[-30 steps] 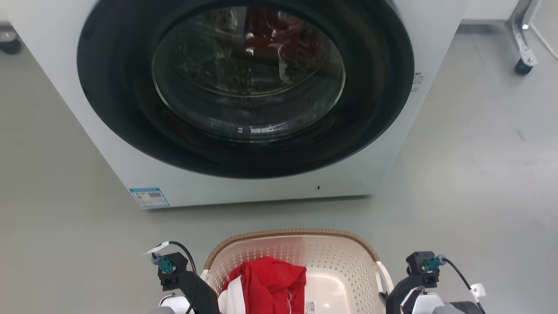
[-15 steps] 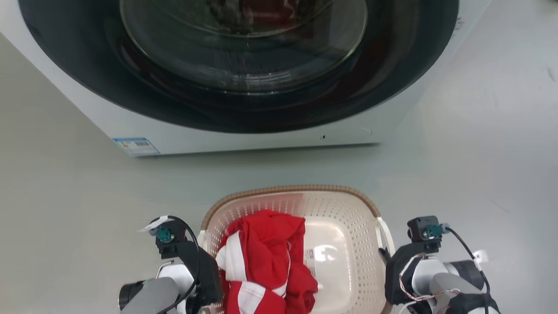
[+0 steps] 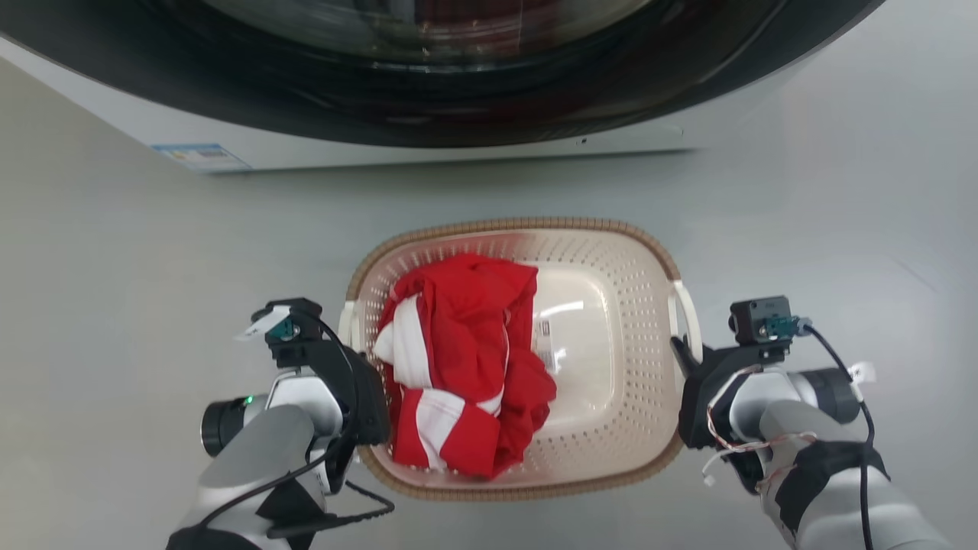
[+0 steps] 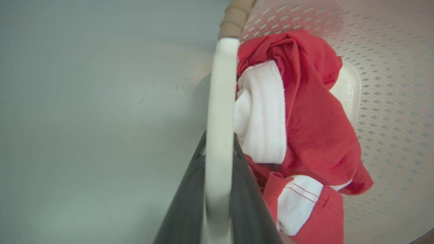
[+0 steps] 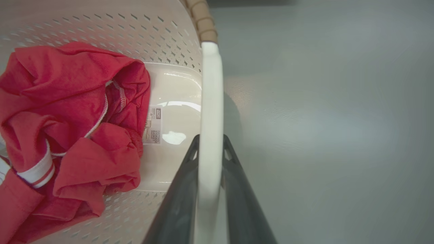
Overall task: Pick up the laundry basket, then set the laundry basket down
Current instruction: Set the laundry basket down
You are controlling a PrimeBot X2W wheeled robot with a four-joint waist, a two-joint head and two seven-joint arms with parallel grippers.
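My left fingers (image 4: 184,203) pinch the laundry basket's (image 3: 611,267) left handle (image 4: 220,101), and my right fingers (image 5: 240,203) pinch its right handle (image 5: 210,101). The basket is in the head view's lower middle, holding a red-and-white garment (image 3: 458,367).

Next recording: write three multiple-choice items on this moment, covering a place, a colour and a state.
1. Where is the laundry basket? A. in front of the washing machine B. on top of it C. inside its drum
2. The garment in the basket is: A. blue and grey B. red and white C. all black
3. The left gripper and right gripper are: A. open above the basket B. shut on the garment C. each shut on a white side handle
1 A: floor lies between them. 2 B: red cloth, white bands. 3 C: dark fingers clamp each handle.
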